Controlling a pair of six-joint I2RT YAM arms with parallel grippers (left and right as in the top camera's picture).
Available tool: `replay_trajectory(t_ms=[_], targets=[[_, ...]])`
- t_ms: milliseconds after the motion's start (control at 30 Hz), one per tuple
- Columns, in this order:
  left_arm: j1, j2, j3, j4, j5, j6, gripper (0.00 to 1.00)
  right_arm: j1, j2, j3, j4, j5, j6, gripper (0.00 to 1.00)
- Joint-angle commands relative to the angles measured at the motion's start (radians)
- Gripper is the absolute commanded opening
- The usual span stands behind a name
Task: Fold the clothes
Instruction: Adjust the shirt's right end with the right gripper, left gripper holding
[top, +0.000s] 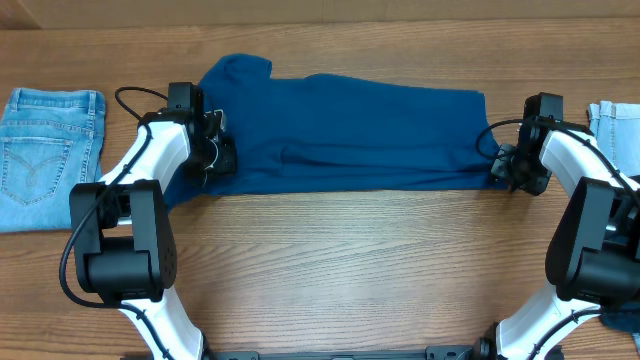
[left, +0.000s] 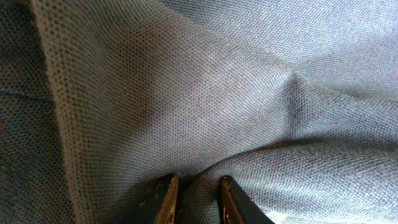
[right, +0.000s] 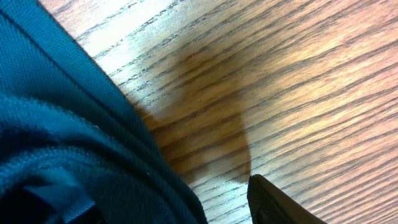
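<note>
The deep blue shirt (top: 350, 135) lies spread and wrinkly across the back middle of the table. My left gripper (top: 215, 152) sits at its left end. In the left wrist view its two fingers (left: 198, 182) are shut on a raised fold of the shirt's mesh fabric (left: 205, 93). My right gripper (top: 506, 166) is at the shirt's right front corner. In the right wrist view only one finger shows, and the gripper (right: 214, 186) looks open. The shirt's hemmed edge (right: 68, 137) covers the other finger. Bare wood shows between the cloth and the visible finger.
Light-blue denim jeans (top: 48, 150) lie folded at the table's left edge. Another light-blue denim piece (top: 616, 125) lies at the right edge behind the right arm. The wooden table (top: 350, 270) stretches in front of the shirt.
</note>
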Motion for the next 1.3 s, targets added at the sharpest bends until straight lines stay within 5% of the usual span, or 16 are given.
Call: replay_trajectory(t_ms=[0, 400, 633, 733, 867, 1067, 1200, 1267], targets=[[0.007, 0.065, -0.011, 0.000, -0.098, 0.012, 0.26, -0.052, 0.005, -0.002, 0.008, 0.150, -0.058, 0.56], [0.007, 0.065, -0.011, -0.002, -0.090, 0.012, 0.26, -0.138, 0.005, 0.222, -0.135, 0.127, -0.135, 0.64], [0.007, 0.065, -0.011, -0.014, -0.090, 0.017, 0.25, -0.165, 0.005, 0.218, -0.157, 0.231, -0.135, 0.90], [0.007, 0.065, -0.011, -0.019, -0.091, 0.019, 0.25, -0.198, 0.005, 0.219, -0.154, 0.197, -0.123, 0.90], [0.007, 0.065, -0.011, -0.019, -0.091, 0.019, 0.25, -0.204, 0.005, 0.219, -0.134, -0.465, -0.502, 0.93], [0.007, 0.065, -0.011, -0.022, -0.090, 0.027, 0.25, -0.207, 0.005, 0.220, -0.140, -0.457, -0.496, 0.94], [0.007, 0.065, -0.011, -0.023, -0.091, 0.027, 0.25, -0.208, 0.004, 0.222, -0.125, -0.135, -0.274, 0.96], [0.007, 0.065, -0.011, -0.023, -0.090, 0.027, 0.25, -0.203, -0.005, 0.222, -0.127, -0.268, -0.319, 0.92]])
